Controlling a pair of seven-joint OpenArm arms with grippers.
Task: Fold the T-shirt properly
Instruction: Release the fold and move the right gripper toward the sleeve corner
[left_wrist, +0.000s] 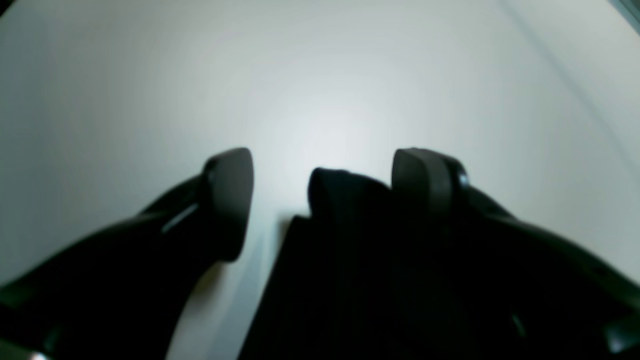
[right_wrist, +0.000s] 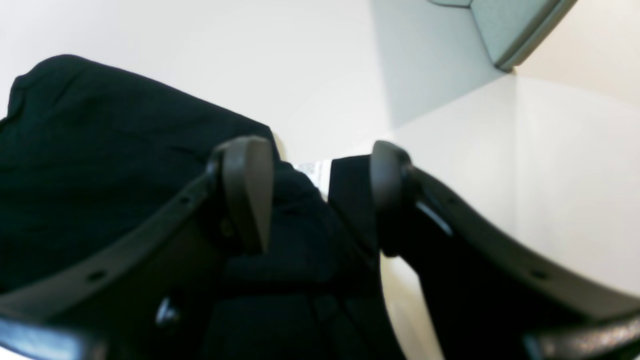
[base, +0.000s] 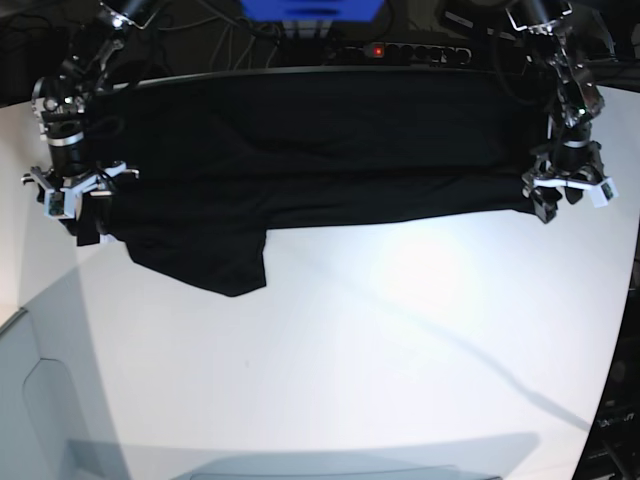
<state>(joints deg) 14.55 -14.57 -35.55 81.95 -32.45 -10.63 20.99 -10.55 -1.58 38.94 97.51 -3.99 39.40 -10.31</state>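
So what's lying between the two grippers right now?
In the base view, only the T-shirt spans from the right gripper to the left gripper, stretched as a black band.

The black T-shirt (base: 300, 150) lay spread as a wide band across the far part of the white tabletop (base: 400, 340). One sleeve hung toward the near side. A small white tag (right_wrist: 314, 170) showed at its edge in the right wrist view.

White table (base: 400, 350), T-shirt (base: 300, 150) on it
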